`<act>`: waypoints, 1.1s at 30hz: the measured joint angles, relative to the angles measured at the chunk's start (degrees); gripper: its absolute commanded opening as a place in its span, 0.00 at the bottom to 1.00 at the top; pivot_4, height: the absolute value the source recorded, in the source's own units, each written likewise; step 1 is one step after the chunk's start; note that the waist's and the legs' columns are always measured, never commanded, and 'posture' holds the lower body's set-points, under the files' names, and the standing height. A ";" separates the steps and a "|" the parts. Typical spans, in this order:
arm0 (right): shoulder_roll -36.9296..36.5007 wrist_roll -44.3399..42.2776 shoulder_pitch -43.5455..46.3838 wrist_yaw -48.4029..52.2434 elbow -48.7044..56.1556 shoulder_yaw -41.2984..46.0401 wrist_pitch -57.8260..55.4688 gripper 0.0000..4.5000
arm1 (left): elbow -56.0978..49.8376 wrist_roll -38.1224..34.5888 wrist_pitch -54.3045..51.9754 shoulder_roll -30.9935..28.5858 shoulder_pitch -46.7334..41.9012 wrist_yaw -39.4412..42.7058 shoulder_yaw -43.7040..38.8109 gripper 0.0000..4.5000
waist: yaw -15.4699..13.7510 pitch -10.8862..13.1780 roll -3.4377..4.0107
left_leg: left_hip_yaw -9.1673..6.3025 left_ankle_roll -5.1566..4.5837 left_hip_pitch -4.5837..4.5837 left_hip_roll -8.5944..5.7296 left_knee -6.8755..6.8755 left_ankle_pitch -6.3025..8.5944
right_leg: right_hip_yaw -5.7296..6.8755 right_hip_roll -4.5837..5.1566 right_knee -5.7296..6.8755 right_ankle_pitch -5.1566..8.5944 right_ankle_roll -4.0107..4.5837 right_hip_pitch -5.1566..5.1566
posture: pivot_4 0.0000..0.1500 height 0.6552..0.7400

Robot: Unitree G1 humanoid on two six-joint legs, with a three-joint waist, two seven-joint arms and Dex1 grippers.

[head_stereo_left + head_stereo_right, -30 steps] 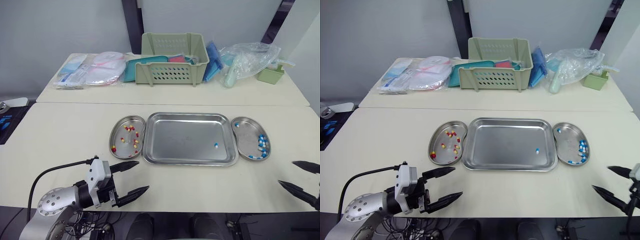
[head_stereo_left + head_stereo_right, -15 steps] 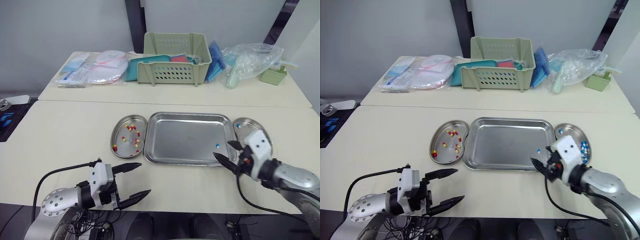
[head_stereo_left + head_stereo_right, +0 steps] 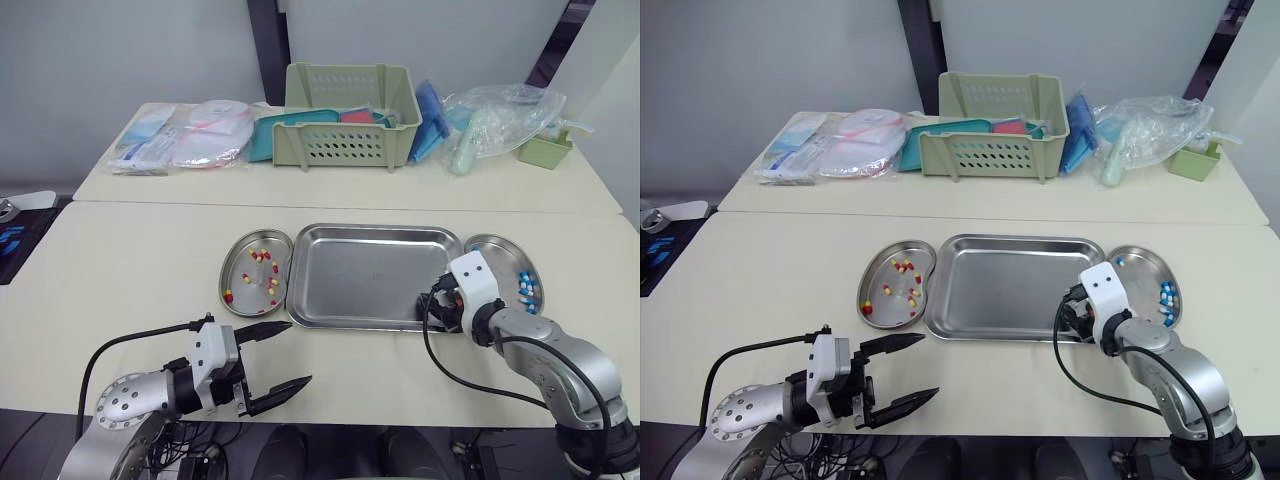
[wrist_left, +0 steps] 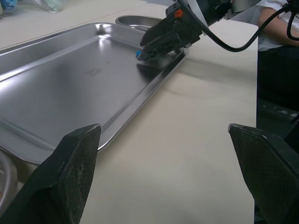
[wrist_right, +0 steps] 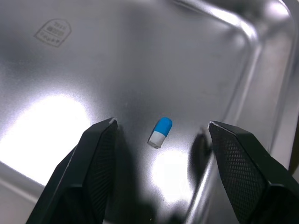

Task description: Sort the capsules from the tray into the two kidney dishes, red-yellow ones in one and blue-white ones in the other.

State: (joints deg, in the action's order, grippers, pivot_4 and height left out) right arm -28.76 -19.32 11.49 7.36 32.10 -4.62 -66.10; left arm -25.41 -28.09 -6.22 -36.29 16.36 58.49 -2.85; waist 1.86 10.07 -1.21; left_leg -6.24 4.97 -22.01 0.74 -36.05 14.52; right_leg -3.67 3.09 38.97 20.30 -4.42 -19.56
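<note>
The steel tray (image 3: 350, 280) lies mid-table and holds one blue-white capsule (image 5: 160, 132) near its front right corner. My right gripper (image 3: 437, 305) is down in that corner, open, with one finger on each side of the capsule and neither touching it; the left wrist view has the capsule (image 4: 138, 53) at those fingertips. Red-yellow capsules (image 3: 266, 278) lie in the left kidney dish (image 3: 232, 275). Blue-white capsules (image 3: 524, 287) lie in the right kidney dish (image 3: 490, 250). My left gripper (image 3: 300, 352) hangs open and empty over the table in front of the left dish.
On the back table stand a green basket (image 3: 350, 115), flat packets (image 3: 185, 135), a clear plastic bag (image 3: 495, 120) and a small green box (image 3: 543, 150). A person's arm (image 4: 280, 18) shows beyond the table's right end. A black cable (image 3: 130, 340) trails from my left arm.
My right gripper has come in from the table's front right edge to the tray's front right corner and now straddles the capsule. The left gripper has hardly moved.
</note>
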 measured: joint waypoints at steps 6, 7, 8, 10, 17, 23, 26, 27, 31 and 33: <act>0.35 0.88 0.43 0.21 -0.15 -0.20 -0.88 0.72 | -1.42 0.02 -1.11 0.05 -0.27 -1.57 0.30 1.00 | 0.00 0.00 0.00 | -0.01 0.00 -0.01 0.00 0.00 0.00 | 0.00 0.00 0.00 0.00 0.00 -0.01 | 1.00 1.00; 0.36 1.05 0.43 0.30 -0.07 -0.20 -1.00 0.72 | -1.47 0.02 -1.27 0.05 -0.27 -1.66 0.30 1.00 | 0.00 0.00 0.00 | -0.01 0.00 -0.01 0.00 0.00 0.00 | 0.00 0.00 0.00 0.00 0.00 -0.01 | 1.00 1.00; 0.35 1.26 0.42 0.46 0.05 -0.20 -1.14 0.72 | -1.63 0.02 -1.54 0.05 -0.28 -1.73 0.30 1.00 | 0.00 0.00 0.00 | 0.00 0.00 -0.01 0.00 0.00 0.00 | 0.00 0.00 -0.01 0.00 0.00 0.00 | 1.00 1.00; 0.35 1.66 0.39 0.74 0.20 -0.25 -1.29 0.66 | -2.13 0.00 -2.16 0.05 -0.32 -1.90 0.30 1.00 | 0.00 -0.01 0.00 | 0.00 0.00 -0.01 0.00 0.00 0.00 | 0.00 0.00 -0.01 0.00 0.00 0.00 | 1.00 1.00; 0.78 2.49 0.27 1.52 0.38 -1.61 -1.15 0.33 | -2.54 -0.06 -3.60 0.02 -1.05 -2.88 0.30 1.00 | 0.01 -0.02 0.00 | -0.01 0.00 0.00 0.00 0.00 0.00 | 0.00 0.00 -0.01 0.00 0.00 0.00 | 1.00 1.00; 1.16 3.42 0.29 1.60 0.35 -1.87 -1.03 0.06 | -3.28 -0.08 -4.58 0.02 -1.49 -2.98 0.30 1.00 | 0.00 -0.03 0.00 | -0.02 0.00 0.01 0.00 0.00 0.00 | 0.01 0.00 0.00 0.00 0.00 0.01 | 1.00 1.00; 0.96 3.61 0.48 2.36 0.35 -2.22 -0.81 0.00 | -3.28 -0.08 -4.64 0.02 -1.52 -2.98 0.30 1.00 | 0.00 -0.03 0.00 | -0.01 0.00 0.01 0.00 0.00 0.00 | 0.01 -0.01 -0.01 0.00 0.00 0.01 | 1.00 1.00; 0.96 3.55 0.59 2.83 0.40 -2.24 -0.85 0.00 | -3.28 -0.08 -4.64 0.02 -1.59 -2.97 0.30 1.00 | 0.01 -0.03 0.00 | -0.01 0.00 0.01 0.00 0.00 0.00 | 0.01 -0.01 0.00 0.00 0.00 0.01 | 1.00 1.00; 0.96 3.46 0.95 4.24 0.40 -2.17 -1.03 0.00 | -3.28 -0.08 -4.64 0.02 -1.76 -2.94 0.29 1.00 | 0.00 -0.03 0.00 | -0.02 0.00 0.00 0.00 0.00 0.00 | 0.01 -0.01 -0.01 0.00 0.00 0.00 | 1.00 1.00; 0.81 3.38 0.95 5.19 0.41 -2.02 -0.97 0.00 | -3.27 -0.08 -4.63 0.02 -1.82 -2.90 0.30 1.00 | 0.00 -0.02 0.00 | -0.01 0.00 0.00 0.00 0.00 0.00 | 0.01 -0.01 0.00 0.00 0.00 0.00 | 1.00 1.00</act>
State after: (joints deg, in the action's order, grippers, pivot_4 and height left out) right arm -27.95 -15.95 12.45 12.55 32.51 -6.65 -67.06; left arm -28.69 -28.18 -10.85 -36.27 14.54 55.58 -2.56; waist 1.86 10.04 -1.21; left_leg -6.25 4.97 -22.01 0.75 -36.05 14.52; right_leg -3.66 3.09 38.97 20.30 -4.42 -19.56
